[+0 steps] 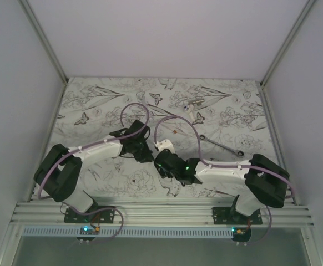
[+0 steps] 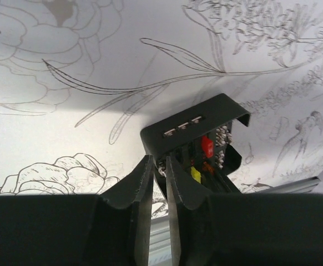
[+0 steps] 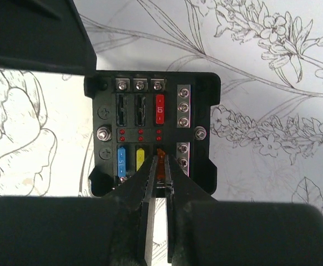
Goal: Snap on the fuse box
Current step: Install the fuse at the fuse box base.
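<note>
The fuse box (image 3: 206,94) is a black square box tilted up from the flower-printed table. It carries a red fuse (image 3: 159,110), a blue fuse (image 3: 121,160) and a yellow fuse (image 3: 140,159). My right gripper (image 3: 162,162) stands narrowly open at its near edge, fingertips on either side of an orange fuse (image 3: 161,155) seated in its slot. My left gripper (image 2: 160,163) is also slightly open, its tips at the corner of the fuse box (image 2: 195,124). In the top view both grippers (image 1: 148,155) (image 1: 160,162) meet mid-table and hide the box.
A silver wrench (image 1: 223,145) lies right of centre, beyond the right arm. Small white parts (image 1: 193,103) sit near the back of the table. White walls close in the table on the left, right and back. A dark part of the left arm (image 3: 34,33) fills the right wrist view's top left.
</note>
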Controlling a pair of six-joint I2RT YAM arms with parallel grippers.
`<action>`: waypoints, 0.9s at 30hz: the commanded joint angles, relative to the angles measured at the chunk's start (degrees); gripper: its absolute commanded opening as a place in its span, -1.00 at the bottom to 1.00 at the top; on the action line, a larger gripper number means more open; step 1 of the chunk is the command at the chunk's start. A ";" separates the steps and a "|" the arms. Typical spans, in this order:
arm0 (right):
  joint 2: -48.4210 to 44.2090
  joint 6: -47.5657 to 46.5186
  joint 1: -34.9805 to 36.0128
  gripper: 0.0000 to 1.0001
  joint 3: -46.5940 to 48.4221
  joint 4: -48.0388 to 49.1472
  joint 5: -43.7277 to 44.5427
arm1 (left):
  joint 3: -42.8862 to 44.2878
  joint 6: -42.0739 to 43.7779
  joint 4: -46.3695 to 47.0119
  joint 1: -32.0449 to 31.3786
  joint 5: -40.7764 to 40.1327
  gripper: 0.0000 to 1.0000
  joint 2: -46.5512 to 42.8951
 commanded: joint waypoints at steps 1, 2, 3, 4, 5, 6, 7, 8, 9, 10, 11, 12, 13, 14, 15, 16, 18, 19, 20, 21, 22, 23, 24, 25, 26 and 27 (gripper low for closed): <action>-0.21 -1.35 0.54 -0.72 2.56 -8.29 0.82 | -0.76 0.58 0.06 0.35 -0.45 -0.59 -3.22; -0.20 -1.40 0.39 -0.70 3.02 -8.44 1.00 | -0.93 0.69 0.05 0.35 -0.62 -0.55 -3.81; -0.29 -1.56 0.32 -0.67 3.54 -8.68 0.87 | -1.09 0.96 0.05 0.36 -0.73 -0.52 -4.33; -0.46 -1.69 0.27 -0.62 4.10 -8.94 0.75 | -1.34 1.18 0.09 0.35 -0.94 -0.49 -4.93; -0.57 -1.90 0.15 -0.58 4.66 -9.17 0.56 | -1.65 1.38 0.11 0.35 -1.11 -0.45 -5.44; -0.78 -2.08 0.13 -0.55 5.21 -9.46 0.36 | -2.02 1.61 0.05 0.35 -1.36 -0.40 -6.03; -0.99 -2.23 0.04 -0.52 5.72 -9.85 0.00 | -2.31 1.80 0.00 0.37 -1.54 -0.35 -6.51; -1.26 -2.22 -0.05 -0.49 6.24 -10.28 -0.35 | -2.63 2.16 -0.04 0.48 -1.68 -0.30 -6.96; -1.63 -2.14 -0.25 -0.46 6.63 -10.68 -0.74 | -3.04 2.51 -0.04 0.44 -1.89 -0.25 -7.53; -2.01 -2.06 -0.43 -0.43 6.87 -11.07 -1.33 | -3.50 2.92 -0.04 0.50 -2.07 -0.20 -7.97; -2.50 -1.83 -0.78 -0.41 7.13 -11.54 -2.01 | -4.01 3.26 -0.08 0.57 -2.28 -0.17 -8.51; -2.94 -1.60 -1.25 -0.40 7.31 -12.16 -2.87 | -4.47 3.58 -0.12 0.76 -2.32 -0.15 -9.14; -3.38 -1.38 -1.82 -0.39 7.65 -12.78 -4.08 | -5.05 3.87 -0.14 0.97 -2.40 -0.11 -9.77; -3.61 -0.99 -2.44 -0.39 8.00 -13.67 -5.29 | -5.67 4.25 -0.16 1.32 -2.41 -0.07 -10.34; -3.81 -0.62 -3.10 -0.39 8.47 -15.13 -6.47 | -6.33 4.65 -0.36 1.75 -2.41 -0.01 -11.09; -3.86 -0.31 -3.70 -0.39 8.89 -16.08 -7.63 | -6.92 5.20 -0.65 2.28 -2.46 0.04 -11.80; -4.11 -0.20 -5.01 -0.41 9.35 -17.08 -10.95 | -7.83 6.62 -1.61 3.49 -2.54 0.16 -13.31; -4.20 -0.11 -5.55 -0.41 9.45 -17.37 -12.18 | -8.10 7.27 -2.41 4.26 -2.66 0.19 -14.05; -4.14 -0.15 -6.17 -0.43 9.49 -17.48 -13.76 | -8.49 7.86 -3.02 4.99 -2.67 0.26 -14.75; -4.04 -0.29 -6.77 -0.44 9.58 -17.48 -15.55 | -8.88 8.51 -3.37 5.72 -2.50 0.29 -15.41; -3.85 -0.34 -7.39 -0.44 9.75 -17.50 -17.12 | -9.06 9.19 -3.86 6.45 -2.30 0.31 -16.13; -3.48 -0.38 -7.91 -0.44 9.88 -17.54 -18.03 | -9.23 9.78 -4.35 7.07 -2.02 0.32 -16.23; -3.11 -0.49 -8.34 -0.45 10.04 -17.55 -18.62 | -9.28 10.31 -4.84 7.64 -1.79 0.33 -16.28; -2.71 -0.60 -8.77 -0.47 10.29 -17.51 -18.91 | -9.33 10.79 -5.14 8.17 -1.46 0.34 -18.20; -2.43 -0.70 -9.00 -0.50 10.55 -17.49 -19.03 | -9.34 11.17 -5.44 8.59 -1.20 0.34 -18.71; -2.10 -0.79 -9.33 -0.54 10.86 -17.42 -19.11 | -9.42 11.51 -5.62 8.95 -1.05 0.35 -18.94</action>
